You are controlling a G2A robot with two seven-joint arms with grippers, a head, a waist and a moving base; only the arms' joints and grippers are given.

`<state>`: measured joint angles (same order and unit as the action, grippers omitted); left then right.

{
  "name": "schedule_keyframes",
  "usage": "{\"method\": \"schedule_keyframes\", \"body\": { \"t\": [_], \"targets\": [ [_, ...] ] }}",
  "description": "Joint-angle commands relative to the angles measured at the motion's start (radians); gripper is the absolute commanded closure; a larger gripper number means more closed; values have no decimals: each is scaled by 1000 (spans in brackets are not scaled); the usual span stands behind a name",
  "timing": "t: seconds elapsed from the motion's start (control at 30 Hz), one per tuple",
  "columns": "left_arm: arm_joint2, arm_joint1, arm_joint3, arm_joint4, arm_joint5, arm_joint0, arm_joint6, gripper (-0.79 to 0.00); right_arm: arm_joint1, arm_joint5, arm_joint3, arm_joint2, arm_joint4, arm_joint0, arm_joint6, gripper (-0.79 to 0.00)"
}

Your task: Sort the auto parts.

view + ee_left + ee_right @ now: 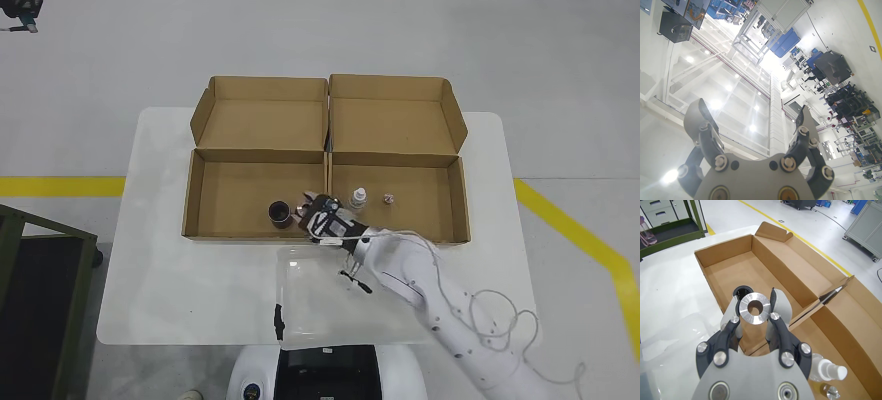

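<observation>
I saw the right gripper's (pixel 755 298) fingers pinching a metal ring (pixel 745 312) from both sides over the right end of the left cardboard box (pixel 230 200), near a black bushing (pixel 742 290). The left gripper's (pixel 752 106) fingers stood spread wide.

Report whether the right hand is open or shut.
Shut: the right hand clamps a metal ring by its rim, one finger on each side.

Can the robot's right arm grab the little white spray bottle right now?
Probably not yet: the right gripper is shut on a silver ring, so it is full. The spray bottle sits uncovered in the open box, close beside it.
</observation>
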<state>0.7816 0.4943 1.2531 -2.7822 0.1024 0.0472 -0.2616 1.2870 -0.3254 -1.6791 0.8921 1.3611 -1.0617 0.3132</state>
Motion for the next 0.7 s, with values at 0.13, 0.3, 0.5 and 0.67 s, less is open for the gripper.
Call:
{"method": "schedule_keyframes", "body": {
  "t": [0.13,0.3,0.5,0.67],
  "targets": [
    [0,0,0,0,0,0,0,-785,17,19,59,-34,11,49,48,0],
    [0,0,0,0,0,0,0,-785,26,9,102,-44,1,79,73,0],
    [0,0,0,0,0,0,0,-785,37,-20,141,-58,-13,113,111,-3],
    [0,0,0,0,0,0,0,-785,46,-39,167,-74,-11,137,128,-22]
  ]
}}
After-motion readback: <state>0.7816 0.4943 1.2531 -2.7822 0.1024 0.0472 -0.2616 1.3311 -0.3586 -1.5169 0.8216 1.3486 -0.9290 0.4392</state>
